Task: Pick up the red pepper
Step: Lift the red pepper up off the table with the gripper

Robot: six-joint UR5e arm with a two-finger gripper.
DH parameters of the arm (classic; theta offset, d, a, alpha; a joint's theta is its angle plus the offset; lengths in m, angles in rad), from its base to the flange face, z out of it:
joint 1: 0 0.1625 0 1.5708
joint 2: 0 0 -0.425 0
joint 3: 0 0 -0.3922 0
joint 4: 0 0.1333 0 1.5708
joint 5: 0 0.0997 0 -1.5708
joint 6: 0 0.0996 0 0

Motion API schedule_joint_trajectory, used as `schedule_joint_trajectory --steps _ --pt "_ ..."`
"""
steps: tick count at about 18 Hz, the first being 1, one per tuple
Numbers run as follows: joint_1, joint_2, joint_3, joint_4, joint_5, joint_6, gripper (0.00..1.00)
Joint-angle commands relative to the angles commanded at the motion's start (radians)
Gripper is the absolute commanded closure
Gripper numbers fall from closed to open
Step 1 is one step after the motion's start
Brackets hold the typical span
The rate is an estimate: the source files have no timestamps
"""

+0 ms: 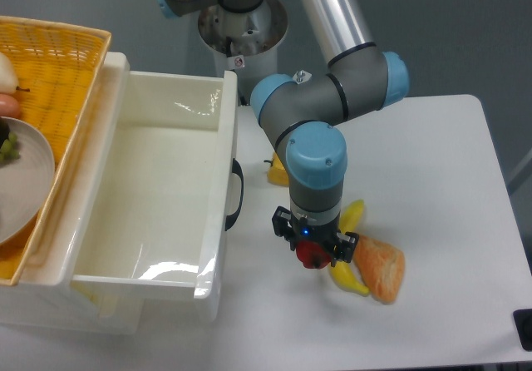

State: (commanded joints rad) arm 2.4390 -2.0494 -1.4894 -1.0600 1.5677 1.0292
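Note:
The red pepper (313, 256) is small and glossy, and only part of it shows between the black fingers of my gripper (314, 249). The gripper is shut on it, pointing straight down, and the pepper hangs a little above the white table, over the left edge of the banana. The arm's blue and grey wrist hides the pepper's top.
A yellow banana (347, 259) and an orange-tan bread wedge (379, 268) lie just right of the gripper. A yellow item (277, 171) peeks out behind the arm. A large white bin (208, 246) stands at left, and beyond it a wicker basket (58, 63) with a plate.

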Motion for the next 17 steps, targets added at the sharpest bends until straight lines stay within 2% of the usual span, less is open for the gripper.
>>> schedule_joint_trajectory --steps 17 --pt "0.008 0.012 -0.035 -0.011 -0.003 0.066 1.00"
